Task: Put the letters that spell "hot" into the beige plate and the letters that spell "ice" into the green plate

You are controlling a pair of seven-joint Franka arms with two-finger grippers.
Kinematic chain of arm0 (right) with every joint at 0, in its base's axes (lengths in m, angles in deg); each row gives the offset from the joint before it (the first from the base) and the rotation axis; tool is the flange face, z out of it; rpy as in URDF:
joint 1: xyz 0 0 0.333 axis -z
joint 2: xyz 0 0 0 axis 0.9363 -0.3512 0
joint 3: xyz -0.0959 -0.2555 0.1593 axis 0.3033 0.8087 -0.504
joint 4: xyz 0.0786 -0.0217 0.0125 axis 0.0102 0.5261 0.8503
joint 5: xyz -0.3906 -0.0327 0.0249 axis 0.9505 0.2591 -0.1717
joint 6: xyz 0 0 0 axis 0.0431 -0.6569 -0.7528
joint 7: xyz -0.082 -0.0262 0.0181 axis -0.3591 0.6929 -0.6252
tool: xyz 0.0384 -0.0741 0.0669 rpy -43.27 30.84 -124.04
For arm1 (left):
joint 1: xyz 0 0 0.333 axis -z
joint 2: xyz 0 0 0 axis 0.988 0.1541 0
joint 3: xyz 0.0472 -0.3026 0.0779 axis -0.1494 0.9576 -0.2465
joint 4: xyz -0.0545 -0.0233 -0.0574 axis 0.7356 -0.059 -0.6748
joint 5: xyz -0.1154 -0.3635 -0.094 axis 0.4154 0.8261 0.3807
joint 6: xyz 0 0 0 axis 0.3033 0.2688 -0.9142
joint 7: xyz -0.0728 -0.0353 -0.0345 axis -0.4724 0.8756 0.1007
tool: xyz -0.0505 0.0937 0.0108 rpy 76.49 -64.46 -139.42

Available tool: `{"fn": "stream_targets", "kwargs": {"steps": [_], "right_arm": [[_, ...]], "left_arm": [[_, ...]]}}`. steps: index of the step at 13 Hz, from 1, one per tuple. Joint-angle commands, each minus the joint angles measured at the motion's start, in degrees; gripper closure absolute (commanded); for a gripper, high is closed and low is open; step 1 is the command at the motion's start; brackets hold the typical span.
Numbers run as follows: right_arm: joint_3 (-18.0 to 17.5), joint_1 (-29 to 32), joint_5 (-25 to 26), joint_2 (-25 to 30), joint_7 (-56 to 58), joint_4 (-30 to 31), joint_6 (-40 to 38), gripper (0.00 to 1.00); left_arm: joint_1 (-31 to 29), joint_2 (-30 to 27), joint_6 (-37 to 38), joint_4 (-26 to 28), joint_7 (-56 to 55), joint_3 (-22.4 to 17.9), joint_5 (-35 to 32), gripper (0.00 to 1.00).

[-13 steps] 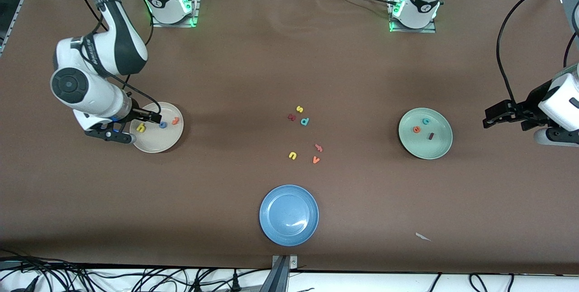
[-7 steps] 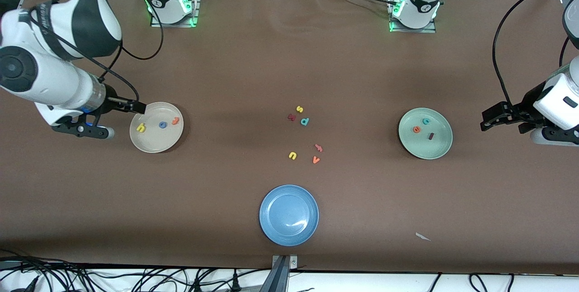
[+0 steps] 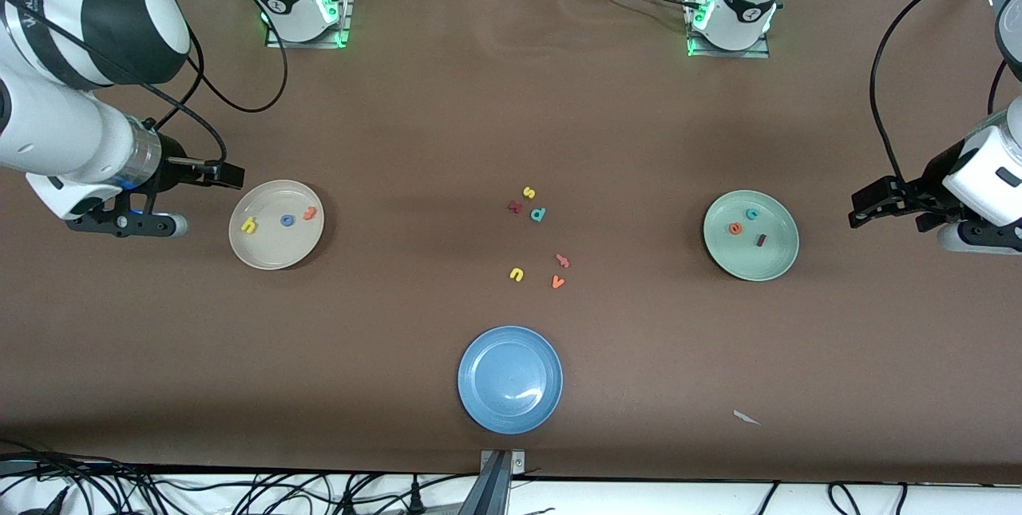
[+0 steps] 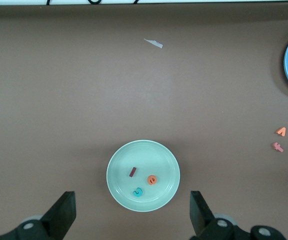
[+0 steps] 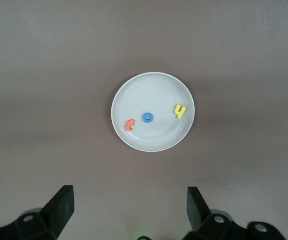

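The right claw [image 3: 231,174] has pulled back off the beige plate [image 3: 263,255], from over its rim a second ago to the bare bench [image 3: 447,116] at the frame's left edge, jaws open and empty. Yellow h [image 3: 249,225], blue o [image 3: 287,219] and orange t [image 3: 310,212] lie in that plate; orange e [image 3: 735,228], teal c [image 3: 752,214] and what looks like the maroon i [image 3: 761,240] lie in the green plate [image 3: 770,263] at centre right. The sorting is not complete. The left claw [image 3: 870,204] waits open at the right edge.
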Motion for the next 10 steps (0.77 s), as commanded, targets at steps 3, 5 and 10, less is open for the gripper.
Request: {"fn": "stream_targets", "kwargs": {"steps": [3, 5, 10], "right_arm": [[1.02, -0.33, -0.69, -2.04, 1.26, -3.55, -1.98, 0.0], [1.19, -0.15, -0.34, -2.05, 2.83, -3.81, -2.06, 0.0], [0.84, -0.76, 3.62, 0.15, 3.98, -5.65, -4.53, 0.0]], "left_arm": [[-0.12, -0.39, 1.35, -0.76, 0.13, -0.11, 1.78, 0.0], [-0.12, -0.13, 1.09, -0.76, 0.13, -0.11, 1.87, 0.0], [-0.12, 0.13, 1.09, -0.76, 0.13, -0.11, 1.87, 0.0]]}}
